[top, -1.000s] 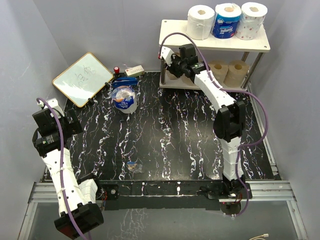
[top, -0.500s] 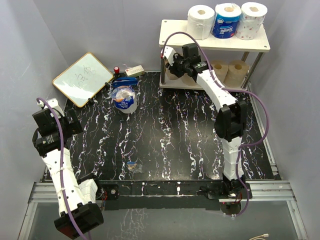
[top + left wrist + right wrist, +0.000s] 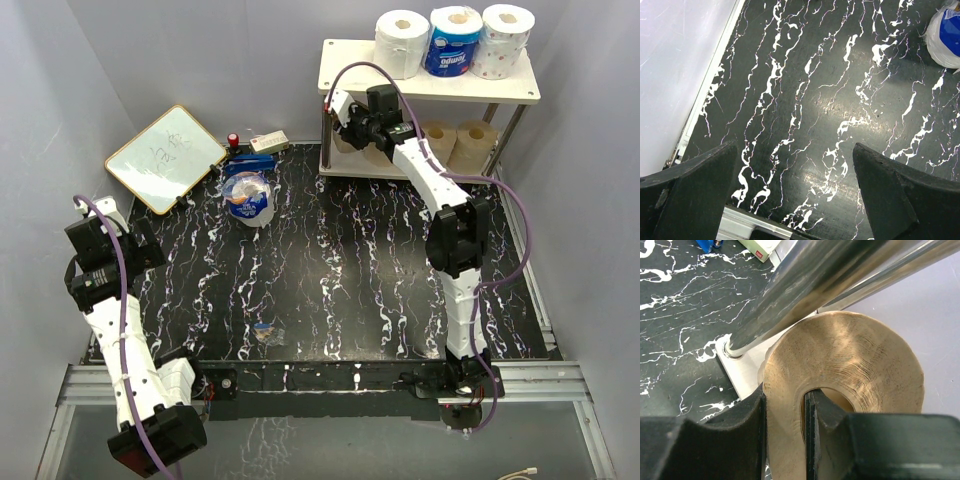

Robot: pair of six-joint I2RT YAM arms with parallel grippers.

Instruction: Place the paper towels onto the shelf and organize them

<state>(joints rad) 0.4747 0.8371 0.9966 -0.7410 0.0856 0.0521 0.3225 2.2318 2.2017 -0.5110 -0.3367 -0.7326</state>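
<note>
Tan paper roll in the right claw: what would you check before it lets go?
Grip: right gripper shut on the tan-brown paper roll, one finger inside its core: ok.
Roll resting on lower board of the cream-white shelf: cannot tell.
Gap between roll and shiny metal leg: cannot tell.
Left gripper open over the black marbled table, away from the shelf: ok.
White roll, blue-wrapped roll, dotted roll upright on top: ok.
</note>
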